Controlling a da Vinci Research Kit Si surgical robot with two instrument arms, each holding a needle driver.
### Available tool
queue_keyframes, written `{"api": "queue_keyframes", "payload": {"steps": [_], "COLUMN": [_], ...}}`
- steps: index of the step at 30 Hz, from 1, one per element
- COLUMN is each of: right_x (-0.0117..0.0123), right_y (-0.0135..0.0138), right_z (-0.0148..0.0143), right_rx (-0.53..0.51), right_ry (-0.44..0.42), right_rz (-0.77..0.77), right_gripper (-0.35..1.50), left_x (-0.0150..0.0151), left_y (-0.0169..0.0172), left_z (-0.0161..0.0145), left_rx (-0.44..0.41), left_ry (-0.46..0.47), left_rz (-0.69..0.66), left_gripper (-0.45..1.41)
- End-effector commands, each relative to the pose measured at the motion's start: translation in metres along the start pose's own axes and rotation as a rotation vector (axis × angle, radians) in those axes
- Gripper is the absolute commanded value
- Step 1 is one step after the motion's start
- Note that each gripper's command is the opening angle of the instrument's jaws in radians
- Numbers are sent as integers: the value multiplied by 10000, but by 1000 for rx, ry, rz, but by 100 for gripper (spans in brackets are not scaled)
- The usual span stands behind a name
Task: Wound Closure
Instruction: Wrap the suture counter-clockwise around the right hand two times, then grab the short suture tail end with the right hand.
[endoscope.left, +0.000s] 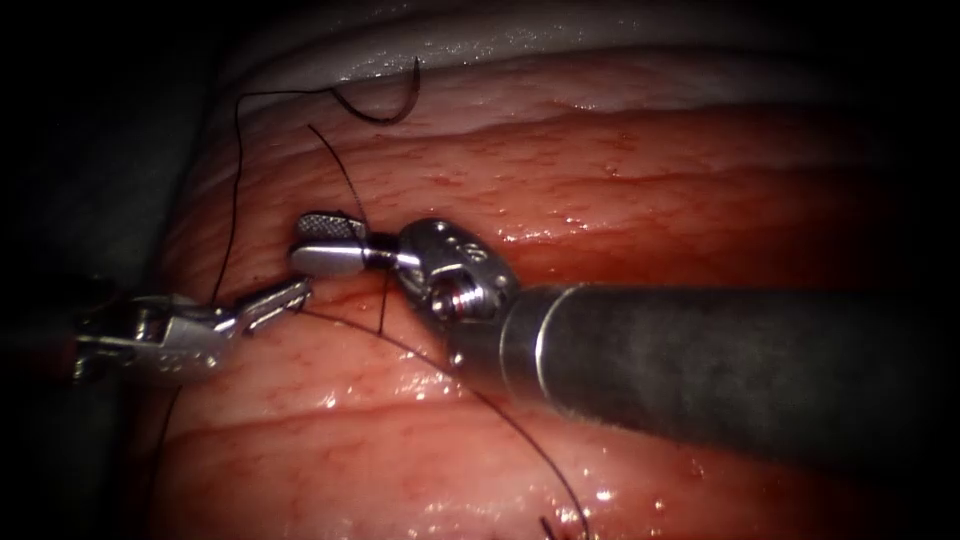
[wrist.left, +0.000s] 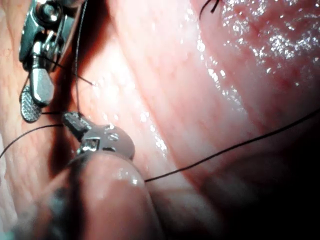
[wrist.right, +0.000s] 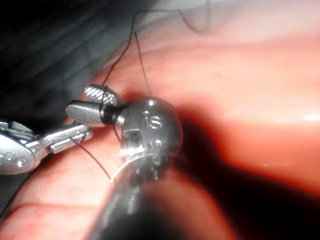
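Well apart, needle (endoscope.left: 385, 108) lies free, far on tissue (endoscope.left: 650, 170); right end effector (endoscope.left: 318, 243) jaws apart around thread (endoscope.left: 384, 300), left end effector (endoscope.left: 285, 297) clamped on thread.

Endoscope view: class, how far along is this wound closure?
Done: cut tails of a finished knot show at the bottom edge; the needle lies free on the tissue, not in it. In hand: the left tool is shut on the thread; the right tool is open, thread crossing its jaws, holding nothing. Left: thread runs uncut to the needle.

Darkness surrounds the lit field, with a pale grey surface (endoscope.left: 330, 55) behind.
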Motion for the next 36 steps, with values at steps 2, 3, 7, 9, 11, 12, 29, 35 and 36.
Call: {"api": "queue_keyframes", "payload": {"steps": [2,3,7,9,11,12,29,35,36], "right_x": [-5,-5,-4,-3,-3,-2,1,0,-1], "right_y": [3,3,5,6,8,10,23,35,37], "right_z": [3,0,-2,-1,1,2,25,42,44], "right_rx": [-19,-31,-49,-58,-70,-77,-156,-202,-202], "right_ry": [-8,-8,-5,-2,3,5,-25,-107,-116], "right_rz": [-7,-6,5,6,9,8,30,16,14], "right_gripper": [46,46,51,53,56,61,125,131,131], "left_x": [-1,-1,3,7,12,14,15,7,6], "left_y": [-1,-5,-9,-6,-3,-1,9,9,8], "left_z": [0,-5,-12,-13,-12,-10,61,65,67], "left_rx": [37,56,100,106,111,112,-8,-37,-40], "left_ry": [-24,-46,-81,-92,-97,-94,-15,-19,-20], "left_rz": [-10,-1,17,37,57,65,112,119,118], "left_gripper": [-45,-45,-45,-45,-45,-45,-45,-45,-45]}}
